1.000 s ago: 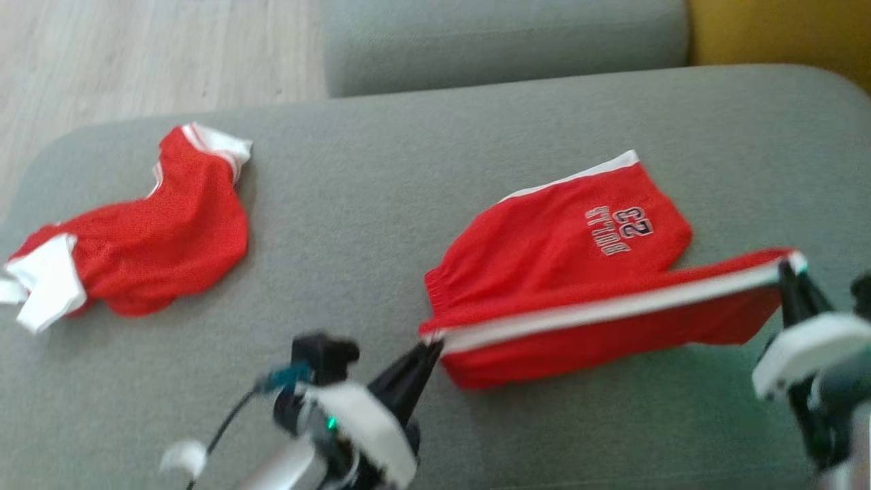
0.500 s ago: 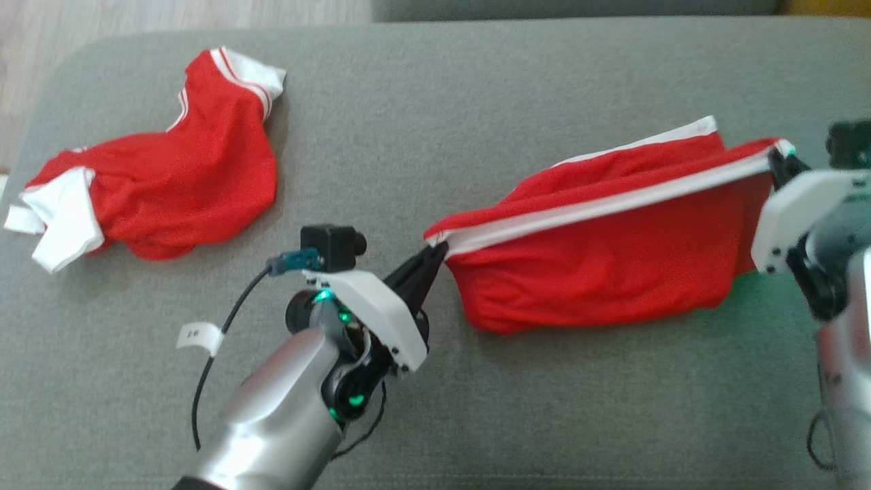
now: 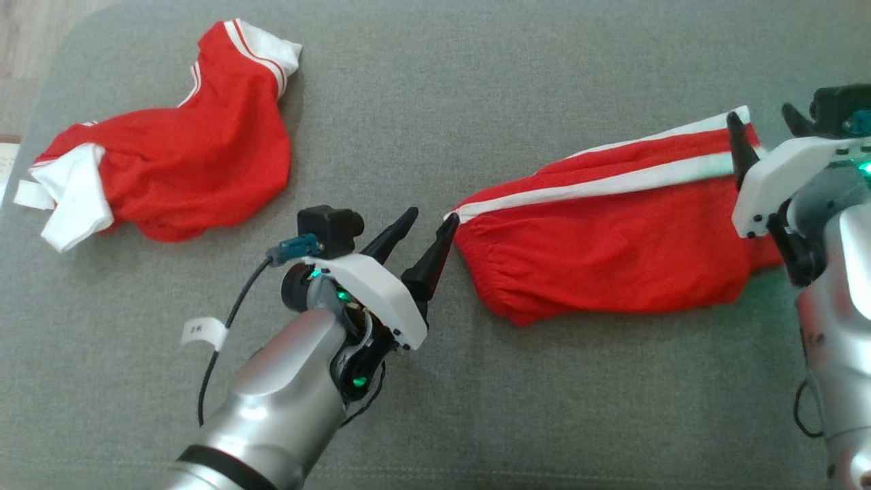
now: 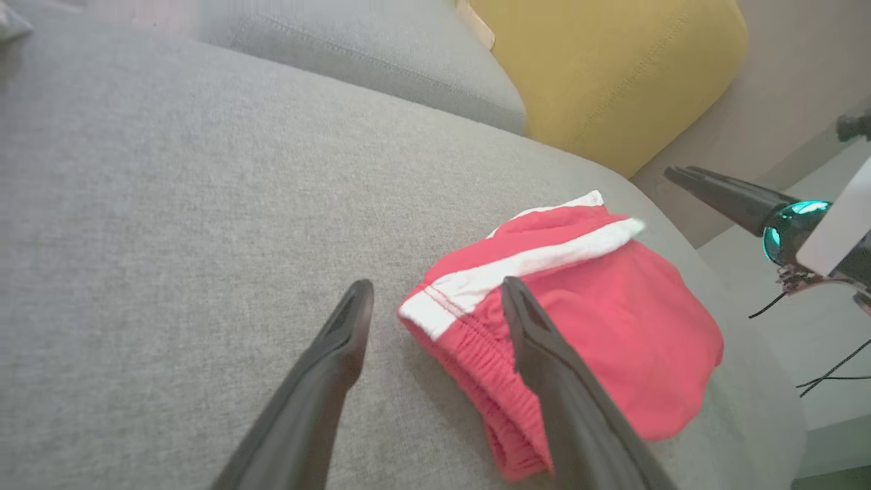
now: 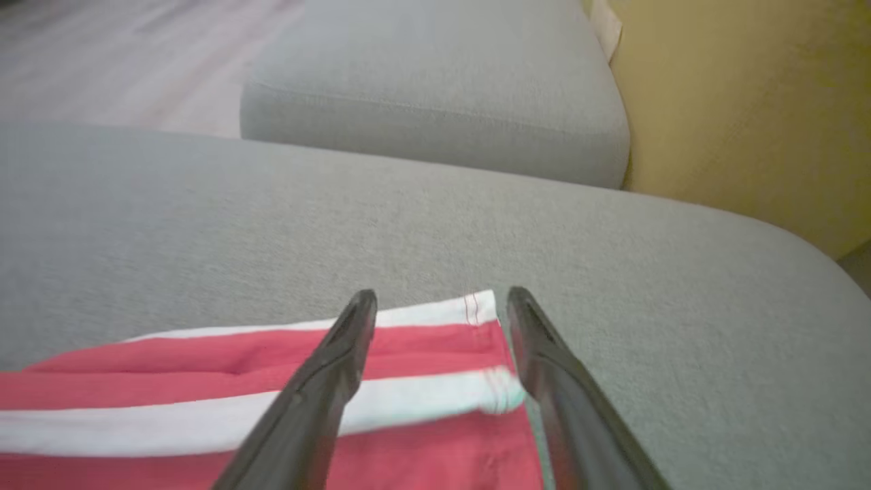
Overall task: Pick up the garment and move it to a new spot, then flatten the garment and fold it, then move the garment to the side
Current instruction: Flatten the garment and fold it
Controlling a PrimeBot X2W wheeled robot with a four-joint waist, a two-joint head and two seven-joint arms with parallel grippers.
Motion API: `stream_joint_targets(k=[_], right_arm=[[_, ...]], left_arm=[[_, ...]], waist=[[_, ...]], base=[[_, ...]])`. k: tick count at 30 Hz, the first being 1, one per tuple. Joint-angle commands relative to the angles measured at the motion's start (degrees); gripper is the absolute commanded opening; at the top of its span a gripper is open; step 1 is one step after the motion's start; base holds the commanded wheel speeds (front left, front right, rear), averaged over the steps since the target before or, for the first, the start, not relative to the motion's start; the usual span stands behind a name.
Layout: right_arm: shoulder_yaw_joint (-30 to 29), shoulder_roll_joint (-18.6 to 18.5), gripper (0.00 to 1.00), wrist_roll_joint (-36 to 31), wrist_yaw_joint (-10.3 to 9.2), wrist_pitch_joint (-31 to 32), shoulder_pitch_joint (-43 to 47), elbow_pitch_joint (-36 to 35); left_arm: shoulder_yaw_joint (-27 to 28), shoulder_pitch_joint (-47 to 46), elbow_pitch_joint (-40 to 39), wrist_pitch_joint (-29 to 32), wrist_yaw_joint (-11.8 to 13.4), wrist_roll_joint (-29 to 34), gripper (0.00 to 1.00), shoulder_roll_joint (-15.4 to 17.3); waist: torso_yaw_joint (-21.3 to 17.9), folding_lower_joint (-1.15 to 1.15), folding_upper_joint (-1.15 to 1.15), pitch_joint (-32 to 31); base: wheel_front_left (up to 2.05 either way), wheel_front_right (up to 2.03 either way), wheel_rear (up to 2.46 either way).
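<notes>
The garment, red shorts (image 3: pixel 612 252) with a white side stripe, lies folded over on the grey cushion (image 3: pixel 435 102). My left gripper (image 3: pixel 430 224) is open at the waistband corner on the shorts' left end, one fingertip almost touching it. In the left wrist view that corner (image 4: pixel 435 306) lies between the spread fingers (image 4: pixel 435 286). My right gripper (image 3: pixel 761 116) is open over the shorts' right end. In the right wrist view its fingers (image 5: pixel 442 294) straddle the striped hem (image 5: pixel 435 354). Neither gripper holds any cloth.
A second red garment with white trim (image 3: pixel 170 170) lies crumpled at the cushion's left end. A yellow cushion (image 4: pixel 599 68) and another grey cushion (image 5: pixel 435 88) sit beyond the far edge. Wooden floor (image 5: pixel 102 61) shows at the far left.
Both grippers have opened and let go of the shorts' striped edge, which has dropped onto the cushion. The head camera has tilted further down.
</notes>
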Motion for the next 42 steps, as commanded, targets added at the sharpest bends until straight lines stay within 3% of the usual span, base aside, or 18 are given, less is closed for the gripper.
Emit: stream_joint_targets(k=[1, 4, 7, 13, 22, 29, 35, 36, 37, 38, 42], right_arm=[[1.13, -0.06, 1.0, 0.53, -0.05, -1.62, -1.13, -2.31], [2.49, 0.32, 1.0, 3.4, -0.05, -6.45, 1.5, -4.47], [3.23, -0.23, 1.0, 6.77, -0.05, -9.3, 5.62, -7.26], [0.54, -3.5, 1.0, 9.54, -0.05, -6.83, 14.08, -10.09], [-5.82, -8.01, 1.0, 6.38, -0.05, -3.43, 13.44, -3.6], [-12.09, -8.85, 1.0, 1.45, -0.05, -2.43, 8.87, 6.19], [-15.68, -8.3, 1.0, -1.09, -0.05, 0.03, 7.11, 14.43], [-15.94, -8.2, 0.81, -1.34, -0.05, -0.14, 6.83, 15.34], [-16.04, -7.94, 0.26, -1.59, -0.05, -0.65, 6.58, 15.98], [-16.11, -7.7, 0.0, -1.89, -0.05, -1.36, 6.35, 16.4], [-16.2, -7.01, 0.0, -2.68, -0.05, -3.29, 5.76, 17.24]], left_arm=[[1.42, -2.74, -1.22, -1.17, -0.29, 1.01, 1.0, 0.37], [2.9, -1.33, -2.13, -2.39, 1.46, 4.07, 1.0, 0.62], [7.71, 2.84, -8.43, -2.49, 4.65, 9.4, 1.0, 1.75], [15.86, 16.83, -21.47, -2.52, 8.82, 20.21, 1.0, 3.03], [22.28, 29.47, -34.62, -2.53, 8.43, 30.97, 1.0, 1.91], [22.68, 31.76, -36.68, -2.53, 6.93, 33.73, 1.0, 0.9], [23.21, 32.49, -36.86, -2.53, 6.59, 34.37, 1.0, 0.51], [23.34, 32.53, -36.97, -2.53, 6.59, 34.49, 1.0, 0.48], [23.5, 32.59, -37.02, -2.53, 6.6, 34.64, 1.0, 0.45], [23.73, 32.69, -37.04, -2.53, 6.65, 34.75, 1.0, 0.43], [24.54, 33.0, -37.3, -2.53, 6.73, 35.21, 1.0, 0.39]], waist=[[0.06, 0.0, 0.0, -0.43], [0.0, 0.0, 0.0, -1.57], [-0.08, 0.0, 0.0, -2.74], [0.87, 0.0, 0.0, -4.55], [7.11, 0.0, 0.0, -2.9], [11.97, 0.0, 0.0, -1.34], [13.68, 0.0, 0.0, -1.73], [13.7, 0.0, 0.0, -1.86], [13.59, 0.0, 0.0, -2.07], [13.34, 0.0, 0.0, -2.26], [11.85, 0.0, 0.0, -2.92]], base=[[0.0, 0.0, 0.0], [0.0, 0.0, 0.0], [0.0, 0.0, 0.0], [0.0, 0.0, 0.0], [0.0, 0.0, 0.0], [0.0, 0.0, 0.0], [0.0, 0.0, 0.0], [0.0, 0.0, 0.0], [0.0, 0.0, 0.0], [0.0, 0.0, 0.0], [0.0, 0.0, 0.0]])
